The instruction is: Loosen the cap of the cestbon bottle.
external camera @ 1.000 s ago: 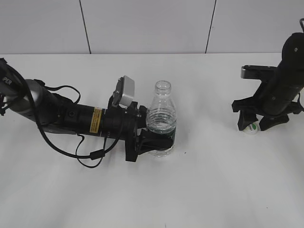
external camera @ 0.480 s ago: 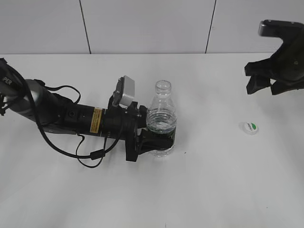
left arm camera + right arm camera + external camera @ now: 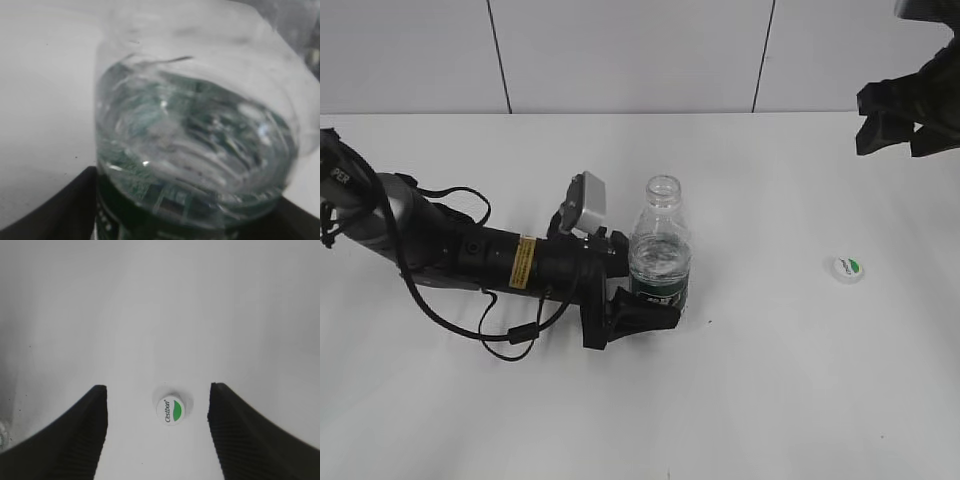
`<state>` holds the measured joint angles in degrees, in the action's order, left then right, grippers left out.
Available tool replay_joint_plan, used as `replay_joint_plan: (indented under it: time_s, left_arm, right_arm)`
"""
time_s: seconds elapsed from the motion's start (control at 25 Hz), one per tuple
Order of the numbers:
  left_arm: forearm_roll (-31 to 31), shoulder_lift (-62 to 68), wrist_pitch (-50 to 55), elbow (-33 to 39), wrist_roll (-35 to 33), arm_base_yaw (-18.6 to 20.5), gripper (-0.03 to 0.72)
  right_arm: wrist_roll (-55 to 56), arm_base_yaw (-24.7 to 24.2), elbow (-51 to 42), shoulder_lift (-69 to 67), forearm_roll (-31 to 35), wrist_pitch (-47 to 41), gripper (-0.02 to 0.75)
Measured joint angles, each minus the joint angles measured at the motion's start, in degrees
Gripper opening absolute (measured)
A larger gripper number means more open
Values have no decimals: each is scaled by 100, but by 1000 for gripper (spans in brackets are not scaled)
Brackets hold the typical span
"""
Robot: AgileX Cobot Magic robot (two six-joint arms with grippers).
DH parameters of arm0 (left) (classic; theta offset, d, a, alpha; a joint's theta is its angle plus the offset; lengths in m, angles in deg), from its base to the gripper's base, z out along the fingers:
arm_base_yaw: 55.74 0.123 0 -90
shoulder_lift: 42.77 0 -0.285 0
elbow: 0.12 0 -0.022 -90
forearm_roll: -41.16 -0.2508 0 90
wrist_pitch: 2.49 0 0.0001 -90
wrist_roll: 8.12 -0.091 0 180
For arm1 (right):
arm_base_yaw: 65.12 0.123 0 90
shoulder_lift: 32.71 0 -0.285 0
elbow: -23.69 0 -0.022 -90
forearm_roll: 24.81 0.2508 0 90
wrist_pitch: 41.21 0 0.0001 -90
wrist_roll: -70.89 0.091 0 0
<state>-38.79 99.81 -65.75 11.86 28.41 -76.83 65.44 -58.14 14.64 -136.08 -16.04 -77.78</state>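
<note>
On the table (image 3: 770,400): bottle (image 3: 660,250) upright at centre, neck bare, let go low down by the left hand (image 3: 645,310); cap (image 3: 849,268) off, lying well apart right; right hand (image 3: 157,432) spread, empty, above it; loosening looks complete.

The right gripper (image 3: 910,120) is cut off at the frame's edge, and the bottle (image 3: 195,135) fills the blurred left wrist view.
</note>
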Motion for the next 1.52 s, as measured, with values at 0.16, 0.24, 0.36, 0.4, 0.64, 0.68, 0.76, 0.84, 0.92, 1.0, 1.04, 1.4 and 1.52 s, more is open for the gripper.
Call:
replay_joint_plan:
  time_s: [0.16, 0.24, 0.36, 0.4, 0.64, 0.68, 0.76, 0.84, 0.92, 1.0, 1.04, 1.4, 1.52]
  left_arm:
    - [16, 6, -181, 11, 6, 5, 538]
    - [16, -5, -280, 11, 10, 5, 543]
    - [6, -80, -341, 11, 13, 5, 545]
    - [-1, -130, -341, 11, 18, 5, 546]
    - [-43, -590, -458, 11, 160, 16, 548]
    - [-64, -690, -476, 11, 202, 19, 548]
    - [-98, -887, -476, 11, 251, 23, 548]
    - [-119, -1121, -476, 11, 289, 23, 548]
    - [-119, -1329, -476, 11, 338, 23, 548]
    - [-119, -1568, -470, 11, 465, 23, 548]
    - [-119, -1663, -470, 11, 500, 23, 548]
    - [-150, -2743, 761, 15, 1259, 404, 548]
    - [-151, -3091, 1864, 15, 1315, 628, 548]
  right_arm:
    - [0, 0, 0, -1, -10, 0, 484]
    - [0, 0, 0, -1, -12, 4, 484]
    - [0, 0, 0, -1, -18, 17, 484]
    - [0, 0, 0, -1, -18, 17, 484]
    - [1, 0, 0, -1, -18, 23, 484]
    - [1, 0, 0, -1, -18, 23, 484]
    - [1, 0, 0, -1, -18, 23, 484]
    - [1, 0, 0, -1, -18, 28, 484]
    - [1, 0, 0, -1, -18, 40, 484]
    - [1, 0, 0, -1, -18, 47, 484]
    - [1, 0, 0, -1, -18, 47, 484]
    - [7, 0, 16, 146, -18, 0, 484]
    - [7, 0, 183, 342, -37, -21, 484]
